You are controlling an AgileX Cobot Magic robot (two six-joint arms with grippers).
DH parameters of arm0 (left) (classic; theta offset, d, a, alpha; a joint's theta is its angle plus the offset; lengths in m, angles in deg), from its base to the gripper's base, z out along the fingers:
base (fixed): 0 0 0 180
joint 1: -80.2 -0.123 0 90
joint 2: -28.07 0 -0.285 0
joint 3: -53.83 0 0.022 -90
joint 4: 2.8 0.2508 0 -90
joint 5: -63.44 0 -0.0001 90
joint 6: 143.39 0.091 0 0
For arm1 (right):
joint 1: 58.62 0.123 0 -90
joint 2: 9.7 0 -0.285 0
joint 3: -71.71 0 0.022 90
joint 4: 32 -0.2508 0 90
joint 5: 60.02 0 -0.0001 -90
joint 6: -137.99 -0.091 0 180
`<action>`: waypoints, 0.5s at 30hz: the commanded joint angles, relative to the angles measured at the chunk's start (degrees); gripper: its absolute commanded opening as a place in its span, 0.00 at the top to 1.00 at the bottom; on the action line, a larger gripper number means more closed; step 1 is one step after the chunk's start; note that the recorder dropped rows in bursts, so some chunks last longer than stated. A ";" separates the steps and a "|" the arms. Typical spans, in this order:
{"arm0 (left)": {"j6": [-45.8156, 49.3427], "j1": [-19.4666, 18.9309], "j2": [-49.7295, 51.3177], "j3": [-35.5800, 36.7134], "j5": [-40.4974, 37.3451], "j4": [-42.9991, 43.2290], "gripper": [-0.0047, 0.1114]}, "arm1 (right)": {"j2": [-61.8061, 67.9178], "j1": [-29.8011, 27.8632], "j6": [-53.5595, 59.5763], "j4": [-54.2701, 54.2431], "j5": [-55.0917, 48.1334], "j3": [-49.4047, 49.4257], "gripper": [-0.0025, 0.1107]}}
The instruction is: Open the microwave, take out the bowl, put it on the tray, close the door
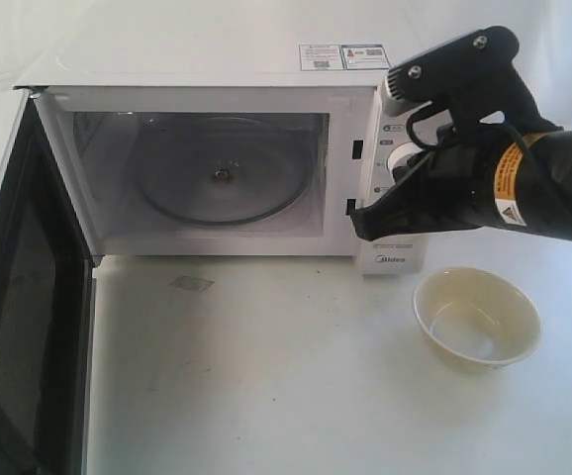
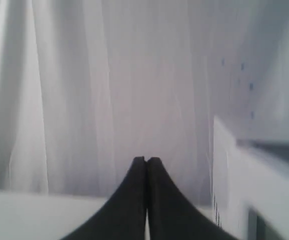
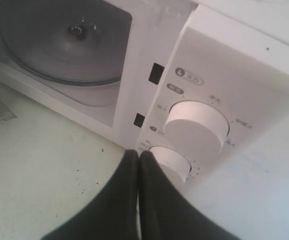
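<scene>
The white microwave (image 1: pixel 207 74) stands at the back with its door (image 1: pixel 19 297) swung wide open to the left, dark window facing inward. Its cavity holds only the glass turntable (image 1: pixel 222 173). The cream bowl (image 1: pixel 477 317) sits upright on the white tabletop, in front of and to the right of the control panel. My right gripper (image 1: pixel 358 226) is shut and empty, its tips hovering just in front of the panel's upper knob. My left gripper (image 2: pixel 146 160) is shut on nothing and faces a white curtain; it is outside the exterior view. No tray is in view.
The open door juts out over the table's left side down to the front edge. A small grey patch (image 1: pixel 191 284) marks the tabletop below the cavity. A white boxy edge (image 2: pixel 244 170) shows beside the left gripper. White cloth hangs behind everything.
</scene>
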 commanded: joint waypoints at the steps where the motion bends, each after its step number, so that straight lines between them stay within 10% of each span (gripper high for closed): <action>1: -2.09 -0.11 -0.18 -11.43 4.39 -0.70 0.96 | -3.09 -0.39 -0.37 -0.25 0.33 -0.06 0.98; 6: 3.18 -0.11 5.15 -34.69 -18.53 -0.54 0.96 | -5.34 -0.39 -0.21 -0.25 0.33 -0.06 0.98; 15: 9.71 -0.11 22.90 -65.23 -91.85 -0.67 0.96 | -5.31 -0.39 -0.21 -0.25 -1.23 0.15 0.98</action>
